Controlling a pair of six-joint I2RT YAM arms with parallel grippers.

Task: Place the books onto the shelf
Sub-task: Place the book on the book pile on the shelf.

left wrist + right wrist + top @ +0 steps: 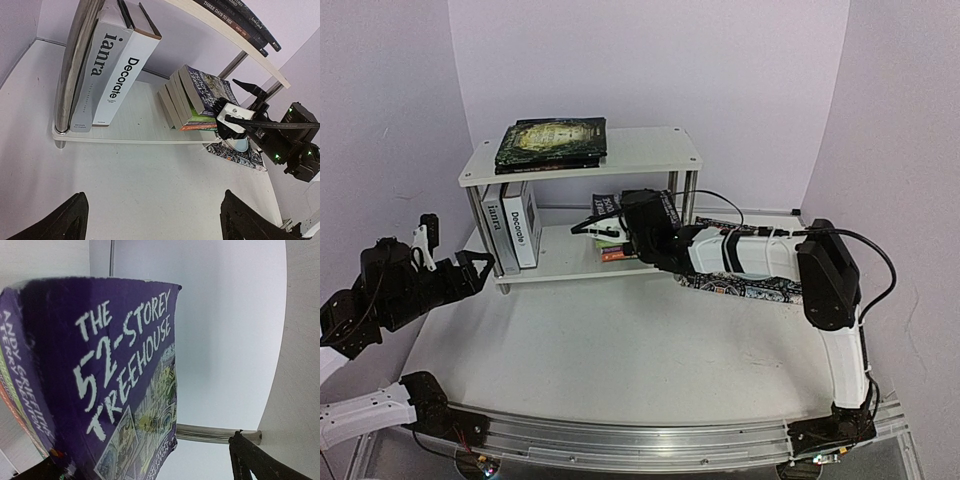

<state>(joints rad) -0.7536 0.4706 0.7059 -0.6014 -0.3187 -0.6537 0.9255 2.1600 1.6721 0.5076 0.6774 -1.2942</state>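
The white shelf [650, 145] holds dark books [551, 142] lying flat on its top board. Two thick white hardbacks [512, 224] [112, 65] stand at the left of the lower board. Several paperbacks [180, 100] lean together further right, the purple "52-Storey Treehouse" [110, 370] [207, 90] outermost. My right gripper [605, 228] [150, 467] reaches under the top board. It is open, with the purple book beside its left finger and a wide gap to its right finger [250, 460]. My left gripper [472, 270] [157, 225] hangs open over bare table, left of the shelf.
A dark patterned mat [750, 287] [235, 152] lies on the table right of the shelf, under my right arm. Chrome posts [75, 60] [210, 432] stand at the shelf corners. Walls close in behind and on both sides.
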